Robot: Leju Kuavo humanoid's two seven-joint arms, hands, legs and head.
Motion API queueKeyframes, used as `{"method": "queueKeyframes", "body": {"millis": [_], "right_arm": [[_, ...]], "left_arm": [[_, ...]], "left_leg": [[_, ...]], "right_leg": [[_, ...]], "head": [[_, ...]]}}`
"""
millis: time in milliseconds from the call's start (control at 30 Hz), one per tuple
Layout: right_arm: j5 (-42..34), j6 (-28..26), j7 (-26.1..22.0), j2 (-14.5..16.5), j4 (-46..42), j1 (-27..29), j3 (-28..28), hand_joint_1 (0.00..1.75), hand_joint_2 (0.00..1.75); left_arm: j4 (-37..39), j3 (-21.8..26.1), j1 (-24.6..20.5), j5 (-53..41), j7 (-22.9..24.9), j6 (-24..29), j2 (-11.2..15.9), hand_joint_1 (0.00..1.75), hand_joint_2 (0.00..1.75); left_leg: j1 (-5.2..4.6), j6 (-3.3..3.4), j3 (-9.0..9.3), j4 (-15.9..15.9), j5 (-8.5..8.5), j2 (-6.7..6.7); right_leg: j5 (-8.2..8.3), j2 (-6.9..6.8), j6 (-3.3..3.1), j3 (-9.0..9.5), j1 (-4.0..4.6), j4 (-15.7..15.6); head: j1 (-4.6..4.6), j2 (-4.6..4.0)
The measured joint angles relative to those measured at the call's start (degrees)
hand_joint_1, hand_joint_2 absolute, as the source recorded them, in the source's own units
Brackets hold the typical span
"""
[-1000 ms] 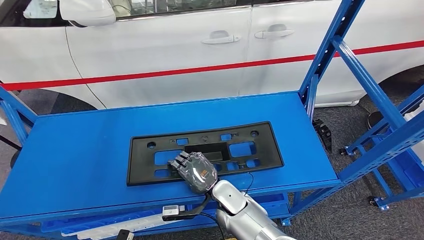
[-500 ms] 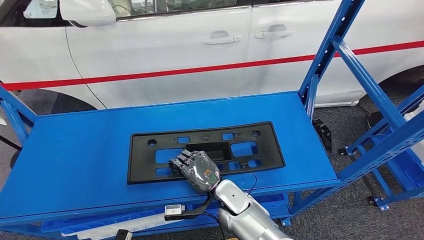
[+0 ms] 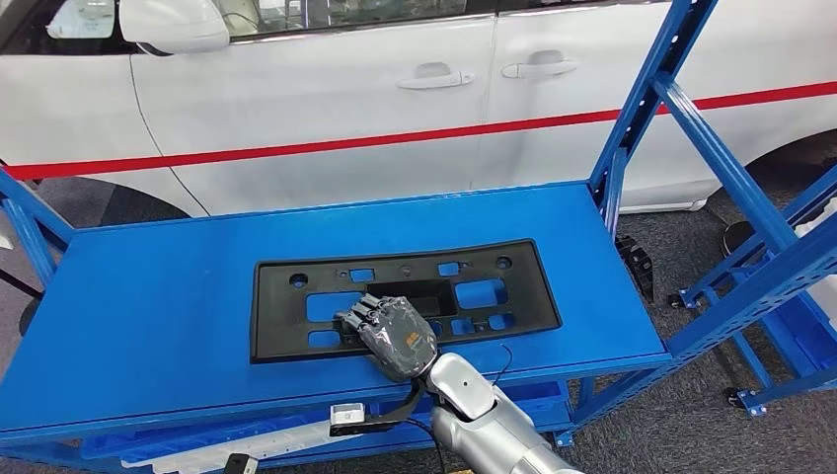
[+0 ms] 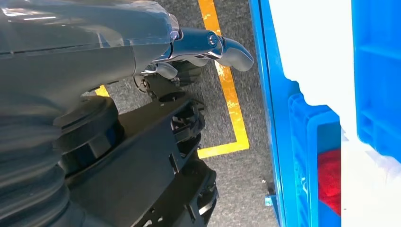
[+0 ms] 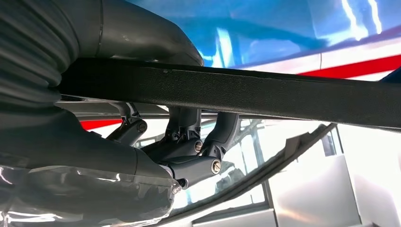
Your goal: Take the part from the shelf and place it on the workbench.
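Observation:
The black plastic part (image 3: 528,296), a flat frame with several cut-outs, is held up above the blue bench top (image 3: 148,296) in the head view. My right hand (image 3: 395,336) reaches over the part's near edge at its middle and grips it. In the right wrist view the part's dark edge (image 5: 265,92) runs between the thumb on one side and the fingers (image 5: 189,142) on the other. My left hand (image 4: 94,56) hangs beside the robot's body with nothing in it, its fingers apart.
A white car with a red stripe (image 3: 395,138) stands just behind the bench. Blue rack uprights and braces (image 3: 642,109) rise at the right. A lower shelf (image 3: 197,439) holds pale parts. Blue bins (image 4: 373,71) and a yellow floor line (image 4: 227,94) are near my left hand.
My right forearm has edged slightly to the right. The hand keeps its hold and the part has barely shifted in the air above the bench top.

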Motion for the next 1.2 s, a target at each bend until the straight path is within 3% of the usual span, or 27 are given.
{"method": "queueKeyframes", "body": {"millis": [367,633,700,800,833,867,900,967,1033,1133,1200], "right_arm": [[-0.87,0.73,4.84,-6.85,-7.6,2.98,1.82,1.75,1.75],[-2.77,4.4,5.75,-10.75,-11.48,6.09,2.11,1.75,1.75],[-2.88,7.55,6.31,-12.18,-13.31,6.78,2.18,1.75,1.75],[-1.65,12.09,7.37,-14.84,-16.58,7.55,2.32,1.75,1.75],[-1.05,13.04,7.75,-15.68,-17.64,7.83,2.36,1.75,1.75],[-0.53,13.94,8.11,-16.61,-18.8,8.13,2.38,1.75,1.75],[-0.16,14.73,8.43,-17.65,-20.16,8.43,2.38,1.75,1.75],[0.19,15.96,8.85,-20.07,-23.26,8.97,2.24,1.75,1.75],[0.1,16.55,9.03,-22.48,-26.28,9.63,1.79,1.75,1.75],[-0.27,17.24,9.3,-25.89,-30.22,10.71,0.65,1.75,1.75],[-0.42,17.55,9.47,-27.43,-32.23,11.35,-0.11,1.75,1.75]], "left_arm": [[0.0,0.49,0.14,-1.27,1.19,2.64,0.0,0.0,1.75],[0.0,0.51,0.22,-1.93,2.03,1.87,0.04,0.0,1.75],[0.0,0.51,0.2,-2.16,2.05,1.57,0.05,0.0,1.75],[0.0,0.51,0.29,-2.55,2.04,1.11,0.07,0.0,1.75],[0.0,0.51,0.37,-2.7,2.03,1.02,0.07,0.0,1.75],[0.0,0.51,0.45,-2.83,2.02,0.93,0.08,0.0,1.75],[0.0,0.51,0.51,-2.96,2.02,0.84,0.08,0.0,1.75],[0.0,0.52,0.58,-3.14,2.09,0.61,0.09,0.0,1.75],[0.0,0.53,0.56,-3.35,2.29,0.37,0.08,0.0,1.75],[0.0,0.54,0.55,-3.56,2.66,0.05,0.1,0.0,1.75],[0.0,0.54,0.53,-3.57,2.75,-0.02,0.16,0.0,1.75]], "left_leg": [[-0.03,0.21,0.14,0.08,-0.11,-0.06],[0.11,1.45,0.47,-0.05,-0.15,0.01],[0.48,1.94,0.92,-1.12,0.67,0.12],[0.53,2.33,0.61,-1.5,1.15,0.16],[0.49,2.35,0.37,-1.42,1.23,0.16],[0.47,2.33,0.09,-1.29,1.32,0.15],[0.46,2.27,-0.22,-1.08,1.41,0.12],[0.44,2.07,-0.9,-0.47,1.57,0.0],[0.37,1.6,-1.43,0.05,1.86,-0.19],[0.31,0.47,-2.02,0.06,2.62,-0.39],[0.36,-0.24,-3.09,1.65,0.65,-0.25]], "right_leg": [[0.03,-0.16,0.22,0.35,-0.02,-0.26],[-0.08,-0.18,1.43,1.09,-0.06,-0.72],[-2.08,-0.2,1.84,0.7,-0.01,1.07],[-8.16,-0.23,2.11,-2.85,-0.13,10.24],[-9.0,-0.23,2.18,-3.65,-0.17,12.57],[-8.75,-0.24,2.21,-3.58,-0.18,13.08],[-7.54,-0.24,2.18,-2.49,-0.18,11.47],[-4.54,-0.23,1.87,1.64,-0.14,4.26],[-2.67,-0.19,1.4,4.02,0.16,-0.36],[-1.53,-0.22,0.5,3.42,0.27,-1.11],[-0.45,-0.36,-0.29,2.52,-0.13,-1.55]], "head": [[0.0,0.0],[0.0,0.0],[0.0,0.0],[0.0,0.0],[0.0,0.0],[0.0,0.0],[0.0,0.0],[0.0,0.0],[0.0,0.0],[0.0,0.0],[-0.01,0.0]]}}
